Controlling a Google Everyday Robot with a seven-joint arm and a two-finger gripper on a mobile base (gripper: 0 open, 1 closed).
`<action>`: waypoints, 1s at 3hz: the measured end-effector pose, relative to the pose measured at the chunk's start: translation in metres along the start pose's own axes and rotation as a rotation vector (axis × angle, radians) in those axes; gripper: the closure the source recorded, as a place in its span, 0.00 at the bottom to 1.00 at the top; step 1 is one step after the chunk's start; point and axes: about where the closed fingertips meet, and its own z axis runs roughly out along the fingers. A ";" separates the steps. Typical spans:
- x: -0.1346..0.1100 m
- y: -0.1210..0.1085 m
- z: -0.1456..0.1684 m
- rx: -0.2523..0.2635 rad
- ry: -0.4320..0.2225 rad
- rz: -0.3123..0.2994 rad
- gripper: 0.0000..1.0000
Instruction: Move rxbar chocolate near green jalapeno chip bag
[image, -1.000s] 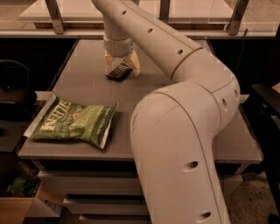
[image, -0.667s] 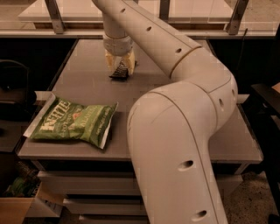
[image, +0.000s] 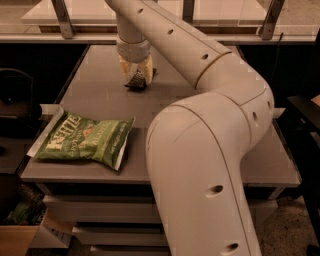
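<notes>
The rxbar chocolate (image: 136, 80) is a small dark wrapper at the far middle of the grey table (image: 95, 95). It is tilted up between the fingers of my gripper (image: 136, 76), which reaches straight down and is shut on it, just above the table top. The green jalapeno chip bag (image: 85, 139) lies flat at the table's front left corner, well apart from the bar and nearer the camera. My big white arm (image: 200, 150) fills the right half of the view and hides the table's right front.
A metal rail (image: 65, 20) runs behind the table's far edge. A dark chair-like object (image: 15, 100) stands left of the table. A cardboard box (image: 20, 235) sits on the floor at the lower left. Shelves lie under the table top.
The gripper stays over the same spot with the bar between its fingers. The bar now looks a little more tipped up, and the arm's elbow has shifted slightly.
</notes>
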 end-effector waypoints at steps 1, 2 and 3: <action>0.000 -0.005 -0.016 0.019 0.035 -0.018 1.00; -0.008 -0.009 -0.037 0.028 0.053 -0.047 1.00; -0.022 -0.013 -0.058 0.046 0.046 -0.086 1.00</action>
